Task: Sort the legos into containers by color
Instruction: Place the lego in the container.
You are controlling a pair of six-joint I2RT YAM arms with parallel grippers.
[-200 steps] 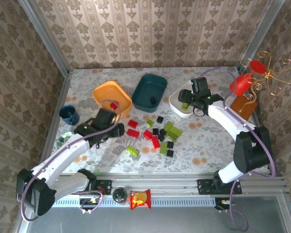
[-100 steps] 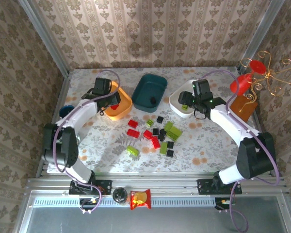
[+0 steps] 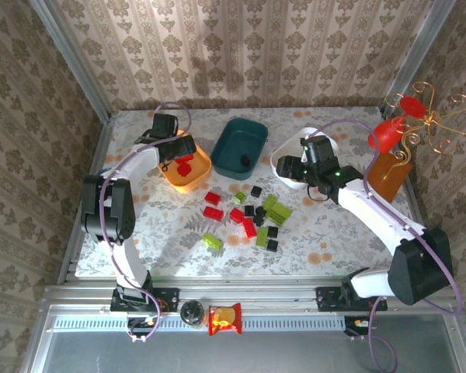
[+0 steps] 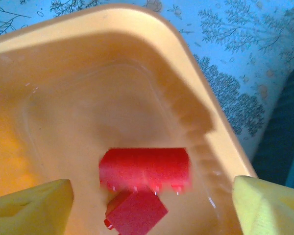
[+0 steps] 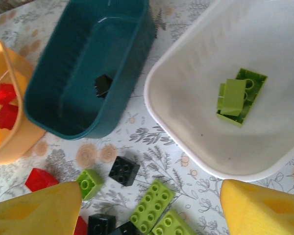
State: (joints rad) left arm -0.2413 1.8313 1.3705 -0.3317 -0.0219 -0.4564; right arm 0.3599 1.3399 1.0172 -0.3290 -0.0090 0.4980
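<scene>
Legos (image 3: 276, 210): loose pile on table (image 3: 334, 233) at 6 o'clock of teal bin (image 3: 231, 144) | red bricks (image 4: 144, 169) in orange bin (image 4: 186, 73), left fingers (image 4: 32, 205) wide, empty | right fingers (image 5: 34, 210) wide, empty by white bin (image 5: 186, 132) rim | we fear crowded bricks: pinching two colours together, misdropping.

Orange bin (image 4: 88, 73) at upper left of the top view, red bricks (image 4: 144, 168) in it; teal bin (image 5: 78, 63) at top centre, one black brick (image 5: 103, 84) inside; white bin (image 5: 269, 39) to its right, lime bricks (image 5: 237, 98) within; loose bricks (image 3: 249, 227) at centre red, lime and black; pads (image 5: 34, 210) yellow; cloth (image 3: 334, 233) white with grey sprigs and orange blossoms; wallpaper (image 3: 256, 54) beige damask; packet (image 3: 224, 318) at bottom red and yellow; arms (image 3: 373, 208) white with black joints
</scene>
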